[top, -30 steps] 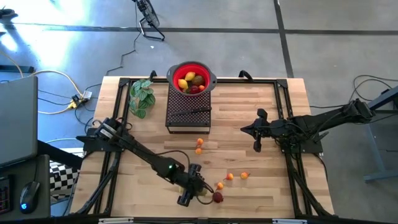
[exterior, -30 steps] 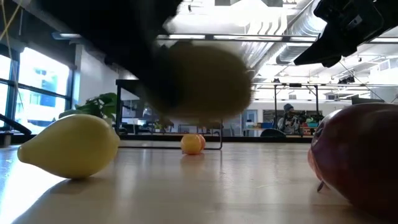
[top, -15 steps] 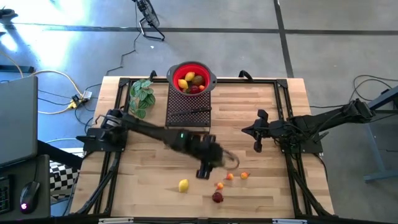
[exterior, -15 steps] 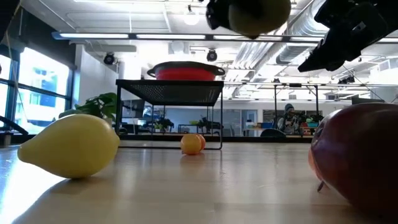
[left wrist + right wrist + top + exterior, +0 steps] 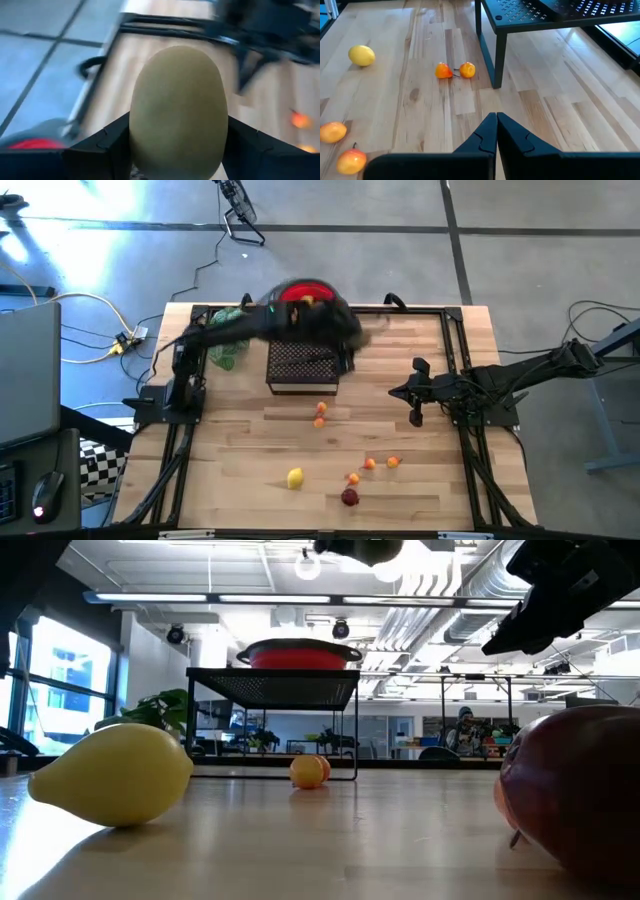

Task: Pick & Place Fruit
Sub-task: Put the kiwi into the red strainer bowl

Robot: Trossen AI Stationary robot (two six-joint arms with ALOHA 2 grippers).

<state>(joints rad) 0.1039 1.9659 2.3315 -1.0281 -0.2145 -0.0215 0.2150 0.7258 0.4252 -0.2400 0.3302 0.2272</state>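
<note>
Fruit is partly gathered: an olive-green fruit [image 5: 177, 110] is clamped in the left hand [image 5: 176, 131] near the red bowl [image 5: 300, 288], while a lemon [image 5: 295, 477], a dark red fruit [image 5: 350, 497] and small orange ones [image 5: 320, 414] are left on the counter [image 5: 400, 370], the right hand [image 5: 496, 131] closed empty.

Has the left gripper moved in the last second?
Yes. The left gripper, holding an olive-green fruit, has swung from the table's near edge, by the lemon, up to the red bowl at the far edge.
</note>
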